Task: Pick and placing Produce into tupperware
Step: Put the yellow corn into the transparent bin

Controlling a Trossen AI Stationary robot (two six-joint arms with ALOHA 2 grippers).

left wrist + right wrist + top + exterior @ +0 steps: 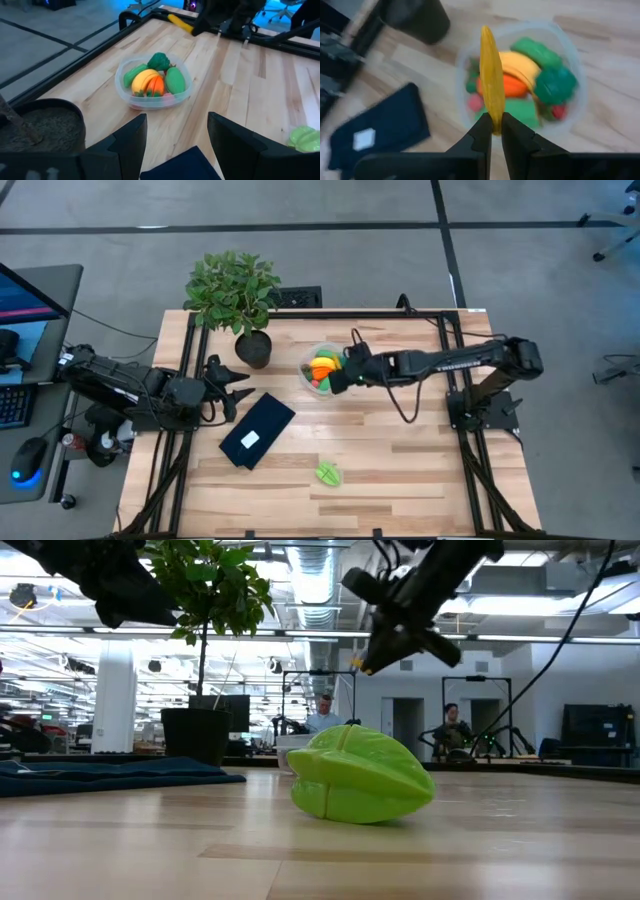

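Two dark arms reach in over a pale wooden slatted table (400,460) framed with black rails. The right gripper (494,131) hangs just above the small round clear plastic tupperware (125,92), its fingers closed on a thin, flat yellow banana-like piece (491,80) that stands up from the fingertips. From the left wrist view the same yellow piece (179,23) shows slanted beyond the container, its lower end hidden by the gripper.

Inside the see-through walls lies smooth, glossy toy produce: a yellow curved piece (143,79), an orange carrot-like piece (156,86), a green oblong piece (175,80), a darker knobbly green piece (160,61), and bits of red and pink low down that are hard to make out. The tupperware sits at the far middle of the table, just right of a dark pot holding a leafy green plant (233,288).

A ridged, light green star-fruit-shaped toy (328,473) lies alone near the front edge, well apart from the container; in the low view it fills the middle and blocks part of the container from sight. A dark flat rectangle with a white label (257,430) lies left of centre. The left gripper (176,137) waits at the left side near the rectangle, fingers spread apart and empty. People sit blurred in the room behind.
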